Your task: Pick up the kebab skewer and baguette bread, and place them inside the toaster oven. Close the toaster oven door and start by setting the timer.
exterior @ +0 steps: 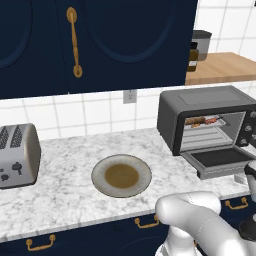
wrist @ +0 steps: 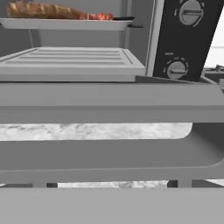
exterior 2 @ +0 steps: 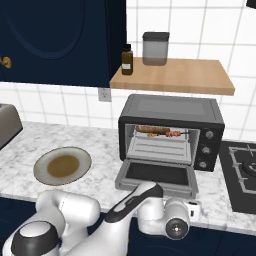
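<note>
The white arm reaches low and forward from the base, its forearm lying nearly level and its wrist just in front of the edge of the marble counter [exterior 2: 100, 150], about level with the lowered toaster oven door [exterior 2: 156, 175]. The gripper itself is hidden behind the wrist in the right base view; going by its spread, the jaws stand wide apart with nothing between them. The toaster oven [exterior 2: 172, 112] is a dark grey box with its door dropped flat, dark glass facing up inside a grey frame, and its grey bar handle [wrist: 109, 159] runs across the hand view directly ahead of the hand, very close. Inside, on the upper wire rack [wrist: 65, 24], the baguette bread [wrist: 41, 10] lies lengthwise with the kebab skewer [wrist: 103, 17] just beside it, its reddish chunks and dark tip toward the knob side. Both foods sit well above and behind the handle. Three knobs [wrist: 177, 69] show on the oven's side panel. A brown plate [exterior: 121, 175] rests on the counter, a silver toaster [exterior: 17, 155] farther left.
</note>
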